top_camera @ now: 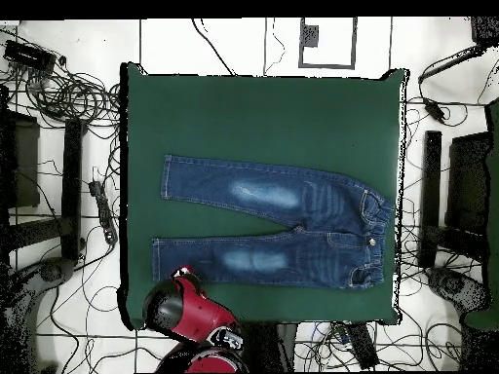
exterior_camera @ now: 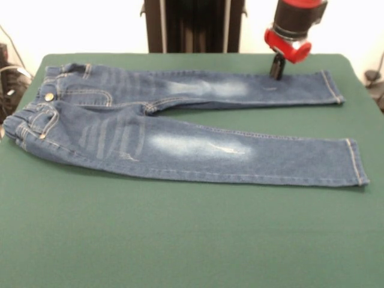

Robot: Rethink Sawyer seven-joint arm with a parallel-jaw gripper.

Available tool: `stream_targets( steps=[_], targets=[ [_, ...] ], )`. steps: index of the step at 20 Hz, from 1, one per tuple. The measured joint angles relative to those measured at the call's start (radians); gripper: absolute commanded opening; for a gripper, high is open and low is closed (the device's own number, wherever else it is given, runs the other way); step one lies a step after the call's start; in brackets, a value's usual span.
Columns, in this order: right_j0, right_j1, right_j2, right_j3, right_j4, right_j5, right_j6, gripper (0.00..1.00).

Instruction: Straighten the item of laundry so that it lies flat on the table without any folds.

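The blue denim jeans (exterior_camera: 180,147) lie spread on the green table (exterior_camera: 180,240), waistband at the left and both legs running to the right in a narrow V. They look flat, with slight bunching at the elastic waistband (exterior_camera: 27,117). My gripper (exterior_camera: 276,69) hangs at the far right, and its dark tips stand together at the far edge of the far leg near its cuff (exterior_camera: 332,87). No cloth is lifted there. In the overhead view the jeans (top_camera: 273,224) show in full, and my red arm head (top_camera: 180,307) hides the gripper.
Wide bare table lies in front of the jeans (exterior_camera: 192,240). Cables and stands (top_camera: 58,97) crowd the floor around the table. A dark pedestal (exterior_camera: 192,24) stands behind the far edge.
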Motion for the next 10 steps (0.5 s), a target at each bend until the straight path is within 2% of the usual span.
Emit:
stream_targets(
  steps=[10],
  targets=[
    [0.005,0.0,-0.003,0.0,0.0,-0.003,0.011,0.0]
  ],
)
